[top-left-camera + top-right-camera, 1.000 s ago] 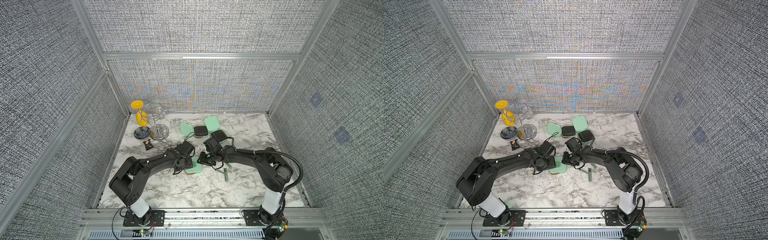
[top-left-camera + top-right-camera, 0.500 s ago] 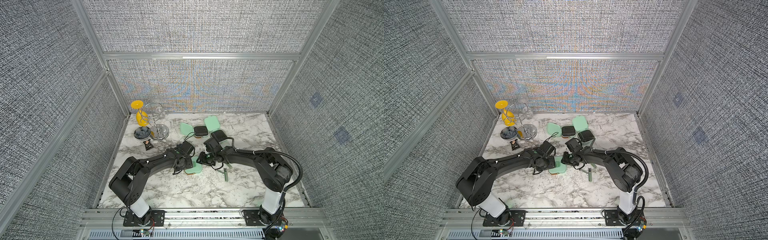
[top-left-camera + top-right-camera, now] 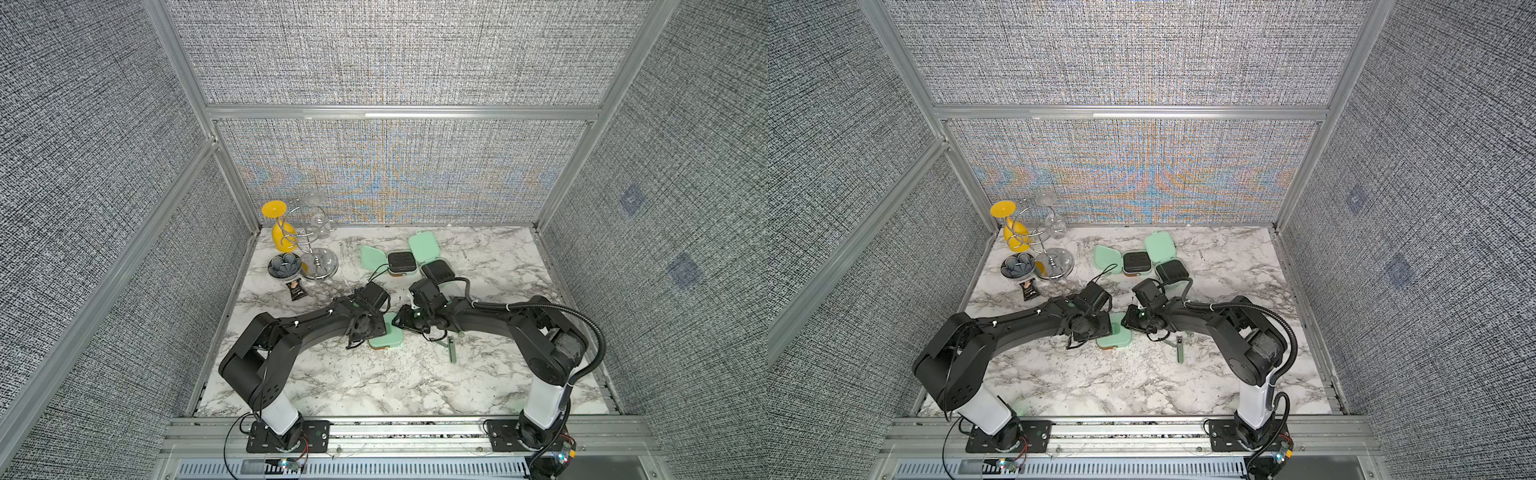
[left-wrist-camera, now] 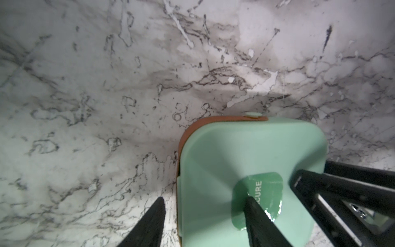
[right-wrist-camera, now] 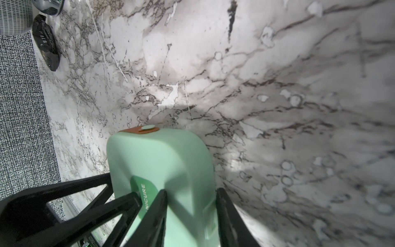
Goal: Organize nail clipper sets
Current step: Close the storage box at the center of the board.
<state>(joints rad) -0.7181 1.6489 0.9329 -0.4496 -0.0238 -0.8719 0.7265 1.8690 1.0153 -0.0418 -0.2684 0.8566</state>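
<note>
The left claw [image 4: 204,198] is seen part open, with nothing clamped. One finger [image 4: 259,220] is set on the lid of the closed case [image 4: 235,154], on its dark green label [image 4: 267,186]. The other finger is lowered beside the case's edge, over the table [image 4: 106,85].

The right claw [image 5: 191,190] is also seen part open, and nothing is gripped by it. One finger [image 5: 154,218] is laid on the lid by the label, and the other is placed just beside the case's side. Whether that side is touched cannot be told.

In both top views the closed case is found flat near the middle of the table, between the two claws and partly covered by them. A slim green tool [image 3: 451,353] is laid on the marble just beside the right arm.

Toward the back, an open case [image 3: 401,262] and a second open case [image 3: 436,272] are set close together, with lids folded back and black insides shown. Near the back left corner are seen a dark flower-shaped dish [image 3: 284,266], a small black packet [image 3: 297,291] and a wire stand [image 3: 318,262], with a yellow glass [image 3: 279,232] hung on it.
</note>
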